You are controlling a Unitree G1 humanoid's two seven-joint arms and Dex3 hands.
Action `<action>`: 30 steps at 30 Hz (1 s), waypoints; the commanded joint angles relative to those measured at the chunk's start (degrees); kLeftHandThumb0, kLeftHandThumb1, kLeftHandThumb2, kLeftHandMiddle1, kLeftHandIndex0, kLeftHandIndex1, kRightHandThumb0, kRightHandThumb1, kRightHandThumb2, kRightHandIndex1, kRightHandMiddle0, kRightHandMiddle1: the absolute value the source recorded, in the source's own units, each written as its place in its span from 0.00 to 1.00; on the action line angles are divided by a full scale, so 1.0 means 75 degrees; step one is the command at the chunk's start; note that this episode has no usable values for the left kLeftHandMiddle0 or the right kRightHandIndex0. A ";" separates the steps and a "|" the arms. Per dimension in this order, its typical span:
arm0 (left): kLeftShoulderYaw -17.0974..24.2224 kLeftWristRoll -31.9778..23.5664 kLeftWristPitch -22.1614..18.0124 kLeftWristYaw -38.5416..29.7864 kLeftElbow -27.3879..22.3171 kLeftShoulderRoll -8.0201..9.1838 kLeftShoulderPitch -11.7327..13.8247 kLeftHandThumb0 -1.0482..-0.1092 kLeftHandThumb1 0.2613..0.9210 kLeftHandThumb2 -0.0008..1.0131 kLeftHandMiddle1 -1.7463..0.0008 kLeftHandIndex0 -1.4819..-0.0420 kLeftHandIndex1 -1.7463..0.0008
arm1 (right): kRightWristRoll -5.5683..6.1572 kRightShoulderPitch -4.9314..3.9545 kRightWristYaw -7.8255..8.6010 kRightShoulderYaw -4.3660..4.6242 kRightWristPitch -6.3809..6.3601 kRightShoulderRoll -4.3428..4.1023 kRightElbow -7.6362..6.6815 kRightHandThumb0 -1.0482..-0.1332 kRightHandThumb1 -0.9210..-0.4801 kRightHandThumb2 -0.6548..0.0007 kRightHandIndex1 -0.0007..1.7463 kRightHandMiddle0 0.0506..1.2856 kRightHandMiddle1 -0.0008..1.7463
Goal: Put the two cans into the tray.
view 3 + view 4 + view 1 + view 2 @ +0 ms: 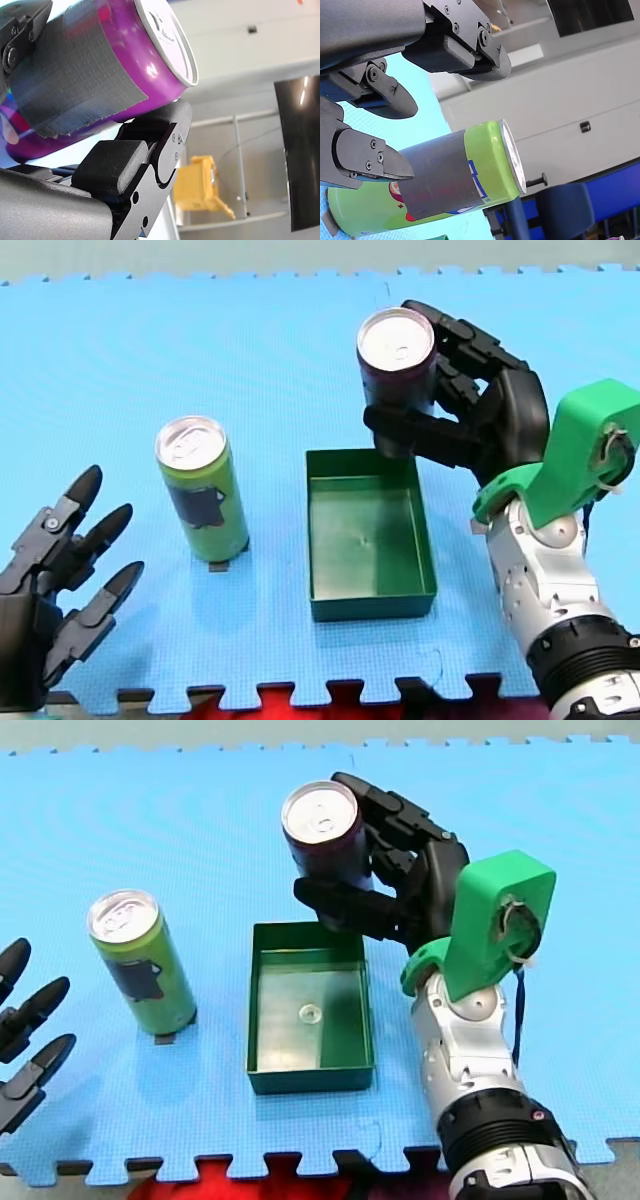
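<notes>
Over the far edge of the green tray (370, 605), near the middle of the blue mat (200, 360), we find the right hand (470, 400) closed around the purple can (396, 355), with fingers behind it and thumb across its front. The can is upright; its base shows below the thumb. The green can (205, 495) stands upright on the mat, left of the tray and apart from it. The left hand (60, 580), at the mat's near left corner, holds nothing and is partly cut off. Grey tape (70, 85) covers part of both labels; we cannot read any writing.
</notes>
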 commanded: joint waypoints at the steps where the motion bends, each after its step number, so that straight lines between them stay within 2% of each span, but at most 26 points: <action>1: 0.0032 -0.0040 -0.0002 -0.0006 0.0018 0.0042 -0.0017 0.00 1.00 0.13 1.00 0.72 1.00 | 0.0126 0.0002 0.0103 -0.0043 -0.0147 0.0163 0.0028 0.75 0.34 1.00 0.00 0.97 0.00; 3: 0.0034 -0.0042 -0.0014 -0.0013 0.0040 0.0044 -0.0024 0.00 1.00 0.13 1.00 0.72 1.00 | 0.0210 -0.0007 0.0170 -0.0063 -0.0162 0.0248 0.0072 0.76 0.33 1.00 0.00 0.97 0.00; 6: 0.0038 -0.0023 -0.0039 -0.0001 0.0076 0.0036 -0.0049 0.00 1.00 0.13 1.00 0.72 1.00 | 0.0350 0.0005 0.0265 -0.0060 -0.0069 0.0394 0.0016 0.76 0.33 1.00 0.00 0.97 0.00; 10: 0.0041 0.0019 -0.0054 0.0040 0.0111 0.0025 -0.0079 0.00 1.00 0.13 1.00 0.72 1.00 | 0.0471 0.0140 0.0349 0.0023 -0.0007 0.0560 -0.0128 0.76 0.33 1.00 0.00 0.97 0.00; 13: 0.0038 0.0034 -0.0043 0.0054 0.0104 0.0023 -0.0081 0.00 1.00 0.13 1.00 0.72 1.00 | 0.0508 0.0226 0.0400 0.0076 -0.0021 0.0585 -0.0172 0.77 0.33 1.00 0.00 0.97 0.00; 18: 0.0032 0.0049 -0.0052 0.0070 0.0096 0.0013 -0.0078 0.00 1.00 0.12 1.00 0.72 1.00 | 0.0412 0.0389 0.0323 0.0223 0.0008 0.0590 -0.0265 0.77 0.32 1.00 0.00 0.97 0.00; 22: 0.0045 0.0033 -0.0088 0.0058 0.0150 0.0030 -0.0088 0.00 1.00 0.12 1.00 0.71 1.00 | 0.0329 0.0469 0.0220 0.0327 0.0074 0.0561 -0.0296 0.77 0.32 1.00 0.00 0.97 0.00; 26: 0.0040 0.0027 -0.0126 0.0045 0.0159 0.0031 -0.0088 0.00 1.00 0.12 1.00 0.71 1.00 | 0.0318 0.0537 0.0109 0.0411 0.0247 0.0599 -0.0395 0.77 0.31 1.00 0.00 0.96 0.00; 30: 0.0028 0.0039 -0.0157 0.0041 0.0121 0.0031 -0.0080 0.00 1.00 0.12 1.00 0.72 1.00 | 0.0368 0.0607 0.0067 0.0474 0.0530 0.0645 -0.0517 0.76 0.31 1.00 0.00 0.96 0.00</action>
